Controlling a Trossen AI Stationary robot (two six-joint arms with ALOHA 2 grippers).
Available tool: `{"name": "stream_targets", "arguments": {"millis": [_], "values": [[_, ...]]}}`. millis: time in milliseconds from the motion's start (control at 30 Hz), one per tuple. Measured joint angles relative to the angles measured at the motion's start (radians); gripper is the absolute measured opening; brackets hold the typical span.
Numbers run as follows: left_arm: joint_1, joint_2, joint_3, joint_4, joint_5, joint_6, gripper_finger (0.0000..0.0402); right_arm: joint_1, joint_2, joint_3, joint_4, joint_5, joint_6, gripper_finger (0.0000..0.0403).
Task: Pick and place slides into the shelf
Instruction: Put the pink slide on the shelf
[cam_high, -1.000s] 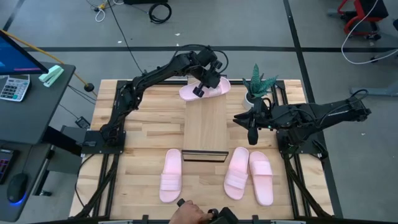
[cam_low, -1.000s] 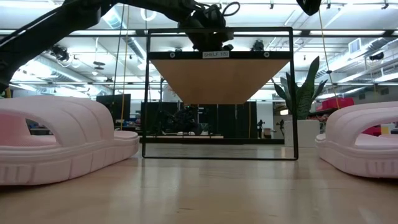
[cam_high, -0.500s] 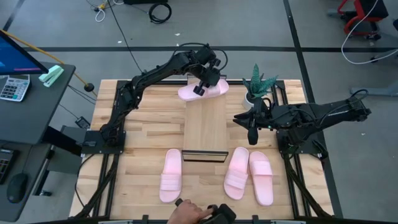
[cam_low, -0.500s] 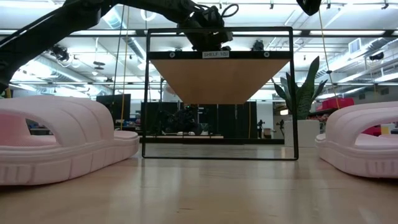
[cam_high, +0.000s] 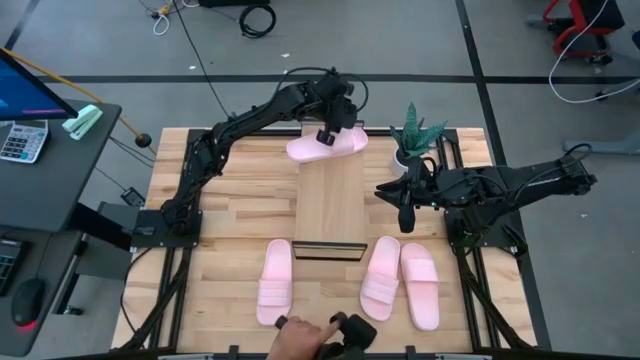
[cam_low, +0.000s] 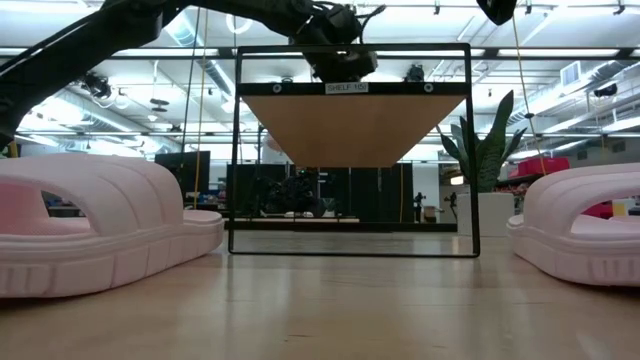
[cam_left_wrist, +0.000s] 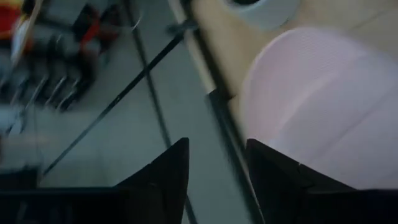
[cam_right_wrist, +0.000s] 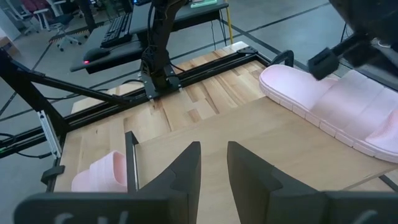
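Note:
One pale pink slide (cam_high: 326, 147) lies crosswise on the far end of the light-wood shelf (cam_high: 332, 205); it also shows in the right wrist view (cam_right_wrist: 329, 102). My left gripper (cam_high: 328, 132) stands open just above its strap, with the slide (cam_left_wrist: 311, 112) beside one finger and nothing between the fingers. Three more slides lie sole-down on the tabletop near the front edge: one on the left (cam_high: 275, 282) and two on the right (cam_high: 381, 278) (cam_high: 420, 286). My right gripper (cam_high: 405, 208) waits open and empty to the right of the shelf.
A potted plant (cam_high: 415, 138) stands at the far right of the shelf. A person's hand (cam_high: 300, 338) with a dark object is at the table's near edge. In the low view, the shelf's black frame (cam_low: 236, 150) stands between two slides (cam_low: 100, 220) (cam_low: 585, 225).
My left gripper has drawn a little up and toward the table's far edge, off the slide on the shelf's far end. The slide stays lying across the board. The person's hand at the near edge has shifted.

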Motion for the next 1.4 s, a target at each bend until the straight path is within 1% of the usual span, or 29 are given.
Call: {"name": "stream_targets", "arguments": {"millis": [133,167,233,300,367,567,667,733,800,833,933,1067,1267,1400], "values": [[-0.007,-0.022,0.002,0.005,-0.179,-0.127,0.0175,0.000,0.000,0.000,-0.004,0.000,-0.001,0.0085],[-0.008,-0.033,0.002,-0.014,-0.204,-0.167,0.0176,0.000,0.000,0.000,-0.005,0.000,-0.001,0.0085],[-0.008,-0.055,0.002,-0.056,-0.219,-0.233,0.0176,0.000,0.000,0.000,-0.011,0.001,-0.001,0.0085],[-0.009,-0.083,0.002,-0.119,-0.205,-0.292,0.0173,0.000,0.000,0.000,-0.018,0.000,-0.002,0.0085],[-0.011,-0.113,0.003,-0.180,-0.164,-0.347,0.0169,0.000,0.000,0.000,-0.019,0.000,-0.002,0.0085],[-0.011,-0.192,0.003,-0.382,0.027,-0.533,0.0152,0.000,0.000,0.000,-0.034,0.000,-0.002,0.0085],[-0.010,-0.208,0.003,-0.484,0.092,-0.655,0.0145,0.000,0.000,0.000,-0.046,0.000,-0.002,0.0085],[-0.015,-0.209,0.003,-0.560,0.159,-0.727,0.0141,0.000,0.000,0.000,-0.048,0.000,-0.002,0.0085],[-0.023,-0.209,-0.004,-0.625,0.211,-0.770,0.0138,0.000,0.000,0.000,-0.048,0.000,-0.002,0.0085],[-0.031,-0.210,-0.014,-0.646,0.220,-0.780,0.0137,0.000,0.000,0.000,-0.048,0.000,-0.002,0.0085],[-0.060,-0.209,-0.062,-0.683,0.226,-0.800,0.0135,0.000,0.000,0.000,-0.048,0.000,-0.002,0.0085],[-0.098,-0.209,-0.141,-0.660,0.219,-0.801,0.0139,0.000,0.000,0.000,-0.048,0.000,-0.002,0.0085],[-0.120,-0.208,-0.254,-0.535,0.093,-0.830,0.0144,0.000,0.000,0.000,-0.048,0.000,-0.003,0.0085],[-0.115,-0.208,-0.299,-0.503,0.083,-0.833,0.0138,0.000,0.000,0.000,-0.048,0.000,-0.001,0.0085]]}}
